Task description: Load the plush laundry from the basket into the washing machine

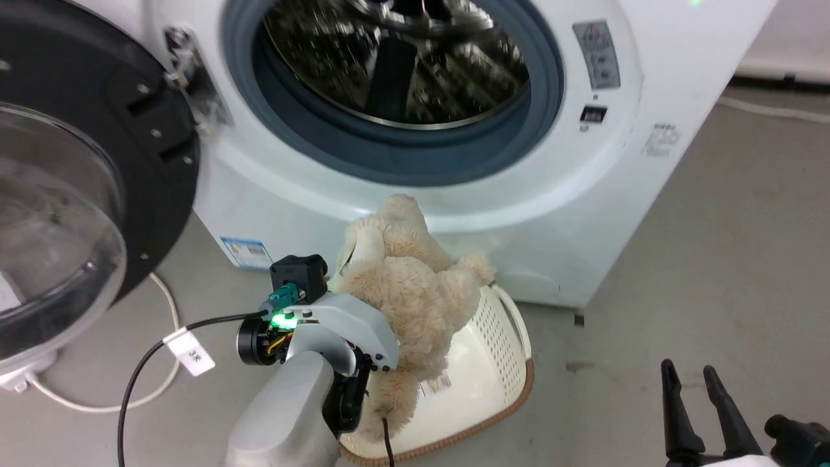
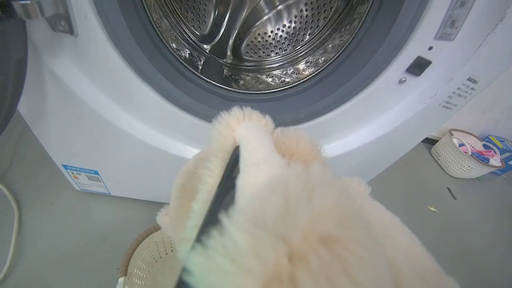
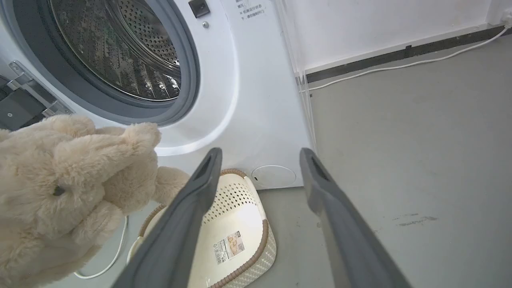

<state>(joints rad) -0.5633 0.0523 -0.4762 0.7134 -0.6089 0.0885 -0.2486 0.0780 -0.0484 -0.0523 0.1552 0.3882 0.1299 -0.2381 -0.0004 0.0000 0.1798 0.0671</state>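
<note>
**Head view: we are holding the plush laundry up at the washing machine**

We are clenching our left fingers [image 2: 223,186] on the plush laundry [image 1: 415,285], one dark finger sinking deep into its fur. The toy is hanging above the basket [image 1: 493,363], which is standing upright on the floor with a label on its inside bottom. It is sitting just below the drum [image 2: 260,40] of the washing machine [image 1: 292,194], whose door [image 1: 65,227] is standing open. Our right fingers [image 1: 677,415] are spread wide, grasping nothing, well apart from the toy.
</note>
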